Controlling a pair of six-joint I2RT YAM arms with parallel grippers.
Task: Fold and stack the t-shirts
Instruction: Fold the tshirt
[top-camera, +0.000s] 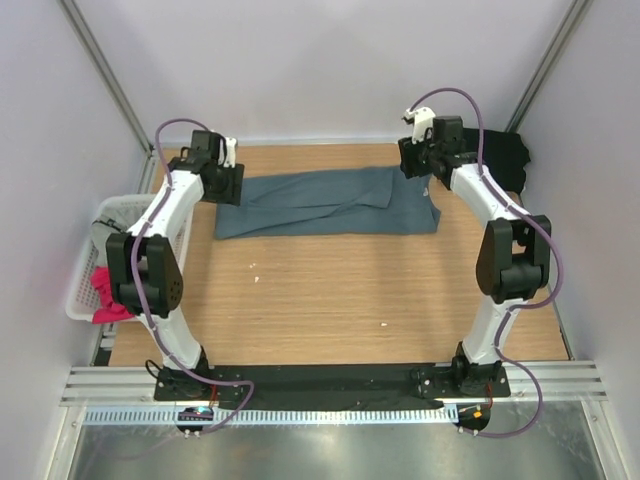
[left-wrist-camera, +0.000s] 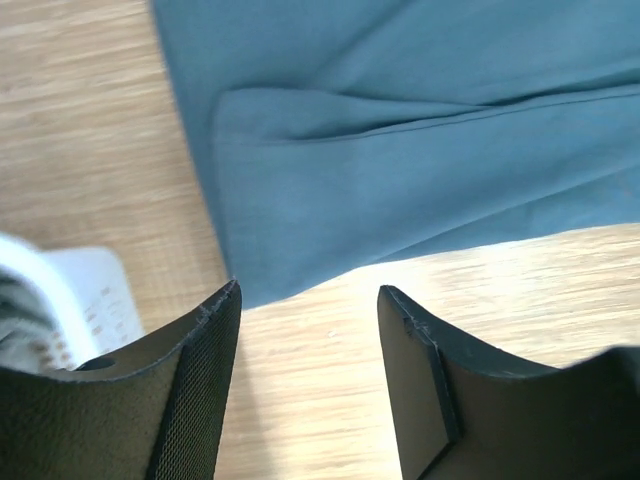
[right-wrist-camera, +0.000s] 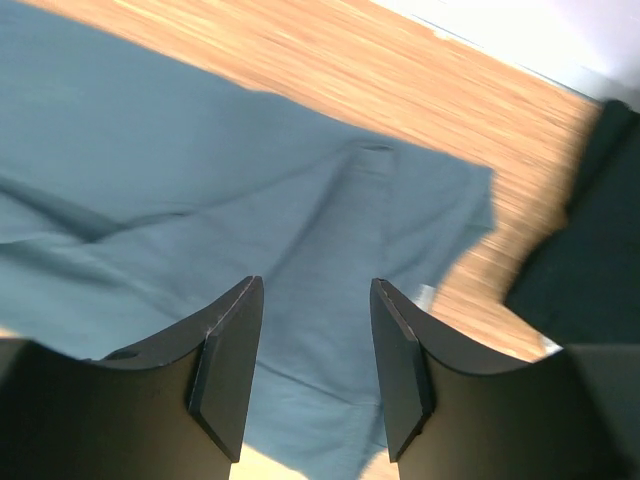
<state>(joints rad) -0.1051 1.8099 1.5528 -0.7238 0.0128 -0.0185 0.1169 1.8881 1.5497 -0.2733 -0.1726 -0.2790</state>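
A slate blue-grey t-shirt (top-camera: 330, 203) lies folded lengthwise into a long strip across the far half of the table. It also shows in the left wrist view as blue-grey cloth (left-wrist-camera: 420, 150) and in the right wrist view (right-wrist-camera: 200, 200). My left gripper (top-camera: 228, 183) hangs open over the strip's left end, nothing between its fingers (left-wrist-camera: 205, 380). My right gripper (top-camera: 418, 160) hovers open above the strip's right end, its fingers (right-wrist-camera: 232, 360) empty. A black t-shirt (top-camera: 505, 158) lies at the far right. A pink t-shirt (top-camera: 105, 295) and a light grey one (top-camera: 108, 232) sit in the basket.
The white slatted basket (top-camera: 82, 280) stands off the table's left edge, next to my left arm. Its rim (left-wrist-camera: 70, 300) shows in the left wrist view. Bare wooden tabletop (top-camera: 330, 300) lies between the shirt and the arm bases. Enclosure walls close in on the left, right and back.
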